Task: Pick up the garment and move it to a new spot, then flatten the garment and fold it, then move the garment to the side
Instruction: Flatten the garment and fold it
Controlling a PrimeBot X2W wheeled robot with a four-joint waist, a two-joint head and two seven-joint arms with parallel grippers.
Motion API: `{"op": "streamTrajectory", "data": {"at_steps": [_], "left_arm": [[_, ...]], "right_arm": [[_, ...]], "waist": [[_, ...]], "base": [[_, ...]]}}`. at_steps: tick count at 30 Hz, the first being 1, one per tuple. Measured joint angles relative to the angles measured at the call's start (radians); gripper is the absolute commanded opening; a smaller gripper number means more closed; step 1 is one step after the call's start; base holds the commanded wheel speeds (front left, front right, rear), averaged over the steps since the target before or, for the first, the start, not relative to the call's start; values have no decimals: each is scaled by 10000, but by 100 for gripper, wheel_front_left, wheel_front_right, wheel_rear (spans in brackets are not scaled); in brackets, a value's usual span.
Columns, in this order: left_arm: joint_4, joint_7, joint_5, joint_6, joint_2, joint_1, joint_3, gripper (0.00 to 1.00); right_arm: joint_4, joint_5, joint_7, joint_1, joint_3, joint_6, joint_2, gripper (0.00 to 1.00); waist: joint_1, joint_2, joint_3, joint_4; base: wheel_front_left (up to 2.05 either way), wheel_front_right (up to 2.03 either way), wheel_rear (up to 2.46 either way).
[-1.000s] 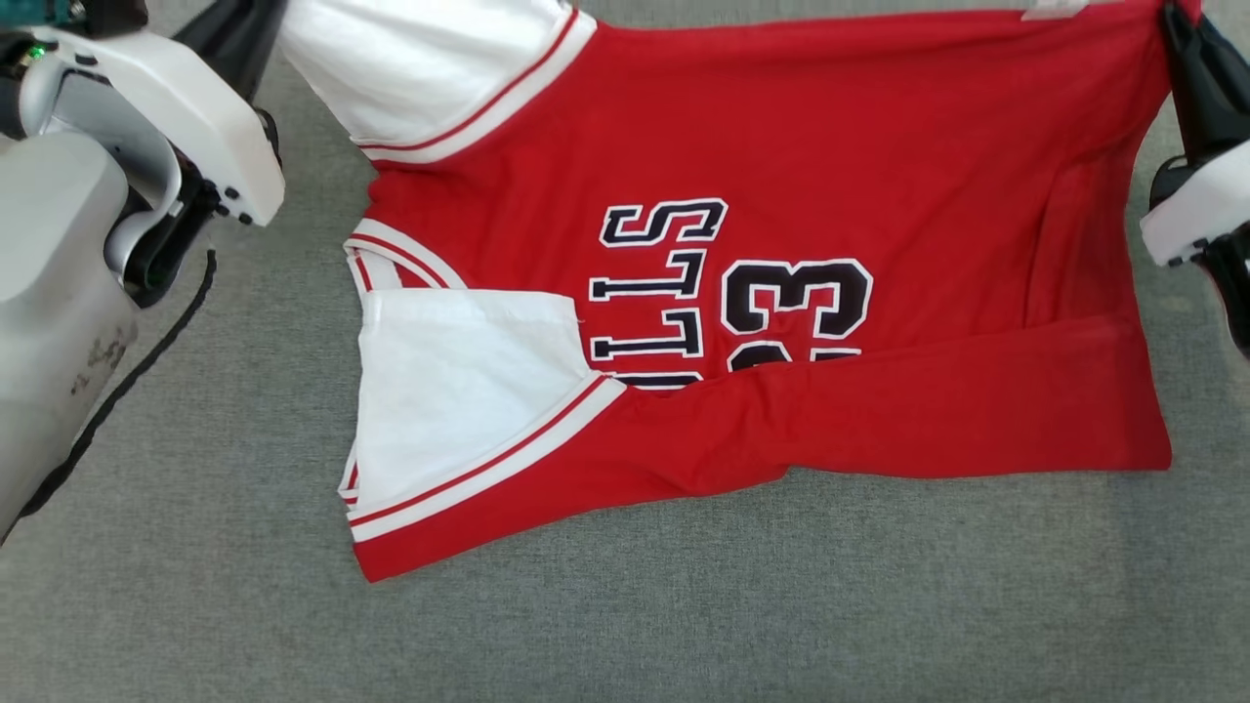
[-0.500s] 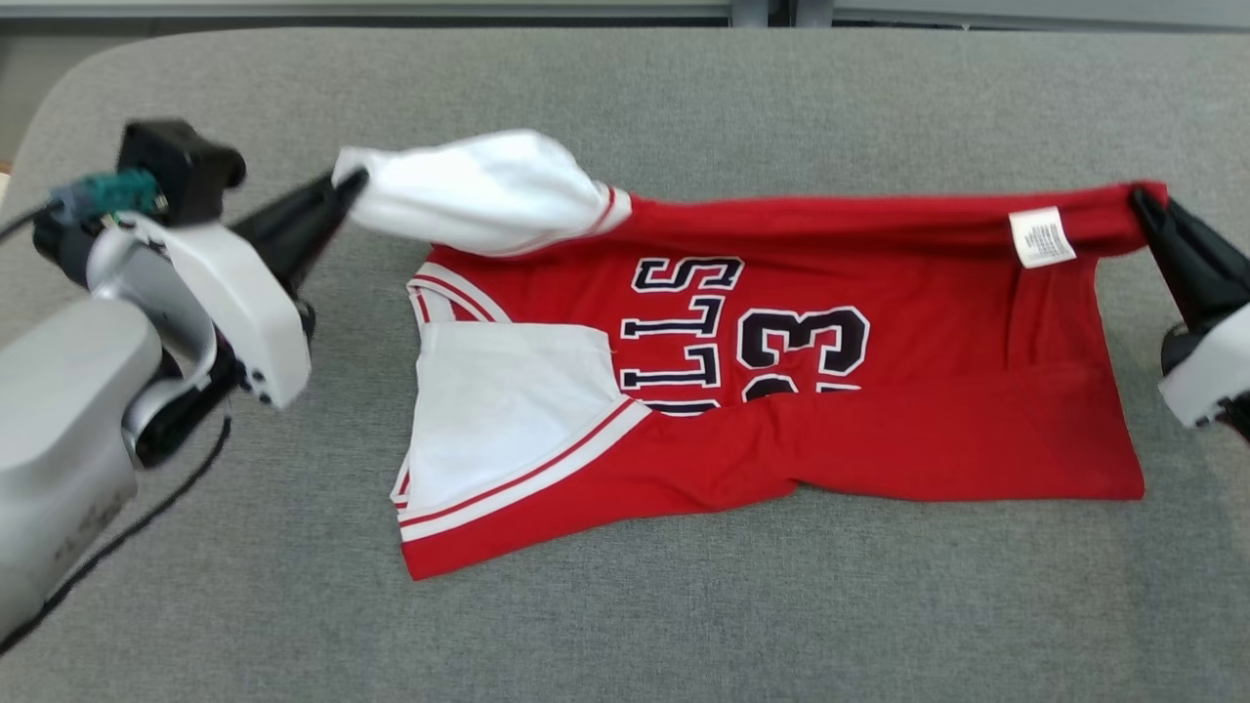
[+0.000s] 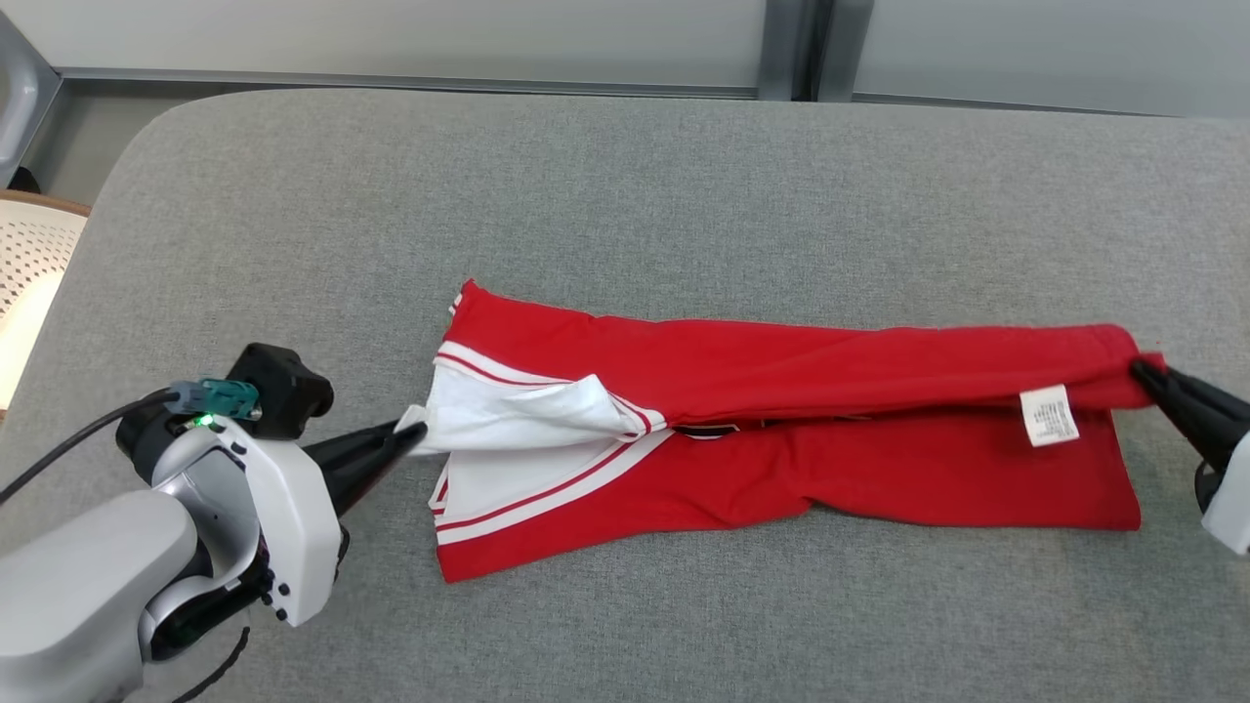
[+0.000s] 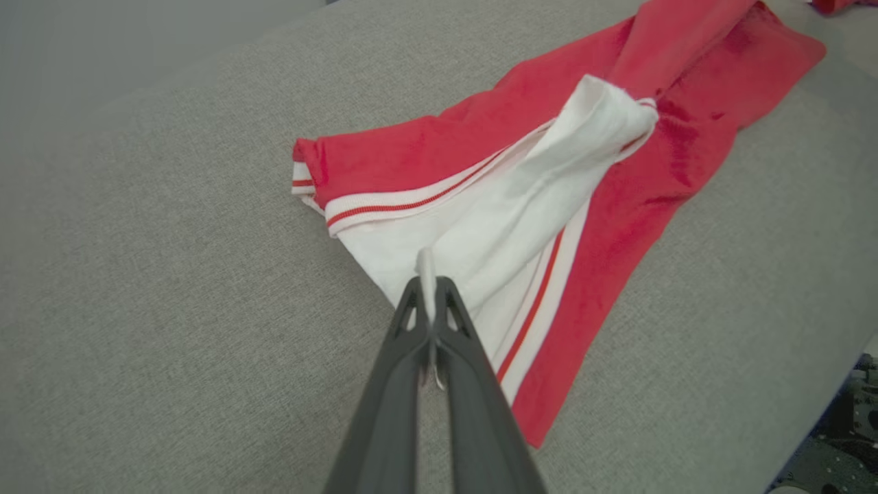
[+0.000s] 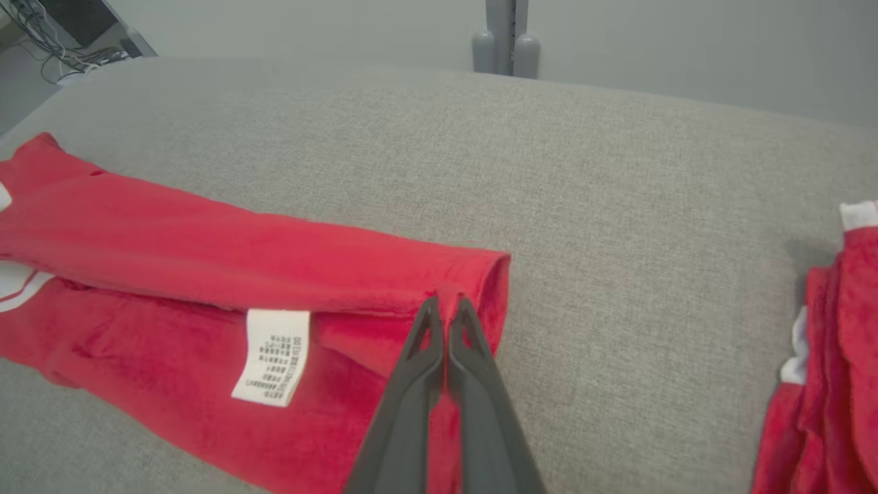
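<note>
At the far left, a cream perforated object point(image 3: 29, 264) is cut off by the edge of the head view, too little of it showing to name. Next comes the left arm's glossy pale shell point(image 3: 264, 508) with a dark cable point(image 3: 68, 444) running to it. The left gripper point(image 3: 410, 434) has its long matte dark fingers pressed together on a corner of the white sleeve point(image 3: 508, 415). In the left wrist view a thin sliver of white cloth stands up between the tips.

The red basketball jersey point(image 3: 781, 459) lies at the middle of the grey table point(image 3: 625, 195), whose woven cloth cover is coarse and whose corner is rounded. The jersey is doubled lengthwise into a long narrow band, its far half folded toward the robot over the near half. The knit looks soft and slightly fuzzy, with white ribbed trim carrying thin red stripes along the sleeve openings. Any lettering is hidden inside the fold apart from a dark sliver at the seam.

Toward the right, a white care label point(image 3: 1049, 415) hangs out, its print too small to read. The right gripper point(image 3: 1138, 369) is clamped on the folded red hem corner, and its wrist is cut off by the edge.

In the right wrist view, another red and white garment point(image 5: 837, 357) lies bunched at the right edge, well apart and only partly seen.
</note>
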Motion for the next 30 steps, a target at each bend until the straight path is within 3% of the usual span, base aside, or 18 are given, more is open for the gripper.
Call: {"op": "streamTrajectory", "data": {"at_steps": [15, 16, 17, 18, 22, 26, 30], "left_arm": [[42, 307, 104, 0, -458, 1027, 2, 0], [125, 290, 105, 0, -472, 1103, 6, 24], [192, 274, 117, 0, -487, 1185, 4, 67], [259, 199, 163, 0, -506, 1284, 2, 100], [614, 10, 138, 0, -629, 1526, -4, 100], [930, -516, 38, 6, -734, 1531, 174, 100], [1354, -1626, -161, 523, -918, 1496, 943, 100]], "right_arm": [[-477, 1001, 1361, 647, 832, 0, -351, 0], [-462, 1018, 1371, 656, 859, 0, -355, 0], [-441, 1062, 1390, 657, 859, -2, -357, 38], [-360, 1095, 1361, 664, 844, 0, -349, 100], [-23, 1254, 1588, 884, 901, -2, -337, 100], [295, 1034, 995, 782, 535, -12, -307, 100], [516, 878, -171, 696, -92, -12, 46, 100]], "waist": [[0, 0, -287, -207], [0, 0, -316, -225], [0, 0, -342, -244], [0, 0, -366, -261], [0, 0, -522, -304], [0, 0, -647, -324], [0, 0, -803, -315]], "base": [[0, 0, 0], [0, 0, 0], [0, 0, 0], [0, 0, 0], [0, 0, 0], [0, 0, 0], [0, 0, 0]]}}
